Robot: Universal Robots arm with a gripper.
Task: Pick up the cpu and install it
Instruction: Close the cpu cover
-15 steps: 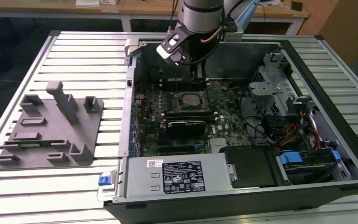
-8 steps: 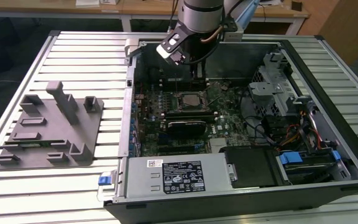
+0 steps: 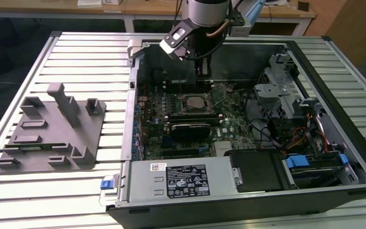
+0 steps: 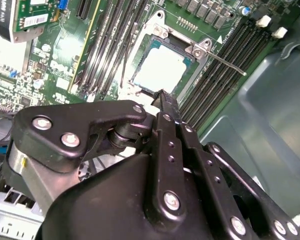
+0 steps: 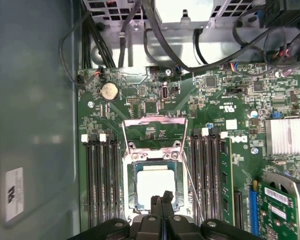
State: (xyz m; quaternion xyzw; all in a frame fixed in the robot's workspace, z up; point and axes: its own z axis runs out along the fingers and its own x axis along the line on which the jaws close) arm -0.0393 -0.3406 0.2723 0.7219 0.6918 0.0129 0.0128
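CPU (image 3: pixel 194 101) lying flat in the motherboard socket (image 5: pixel 132 192), near the centre of the exterior view inside the open computer case (image 3: pixel 335 71); the socket's load frame (image 5: pixel 155 121) is swung open. Gripper (image 5: pixel 162 199) just above the chip's edge in both wrist views, fingers pressed together, holding nothing. Grey fixture tray (image 3: pixel 49 131) rests on the slatted table (image 3: pixel 75 52) at the exterior view's left

Workshop or lab: open computer case (image 3: pixel 253 55) on slatted metal bench (image 3: pixel 81 57), desks (image 3: pixel 151 7) behind.
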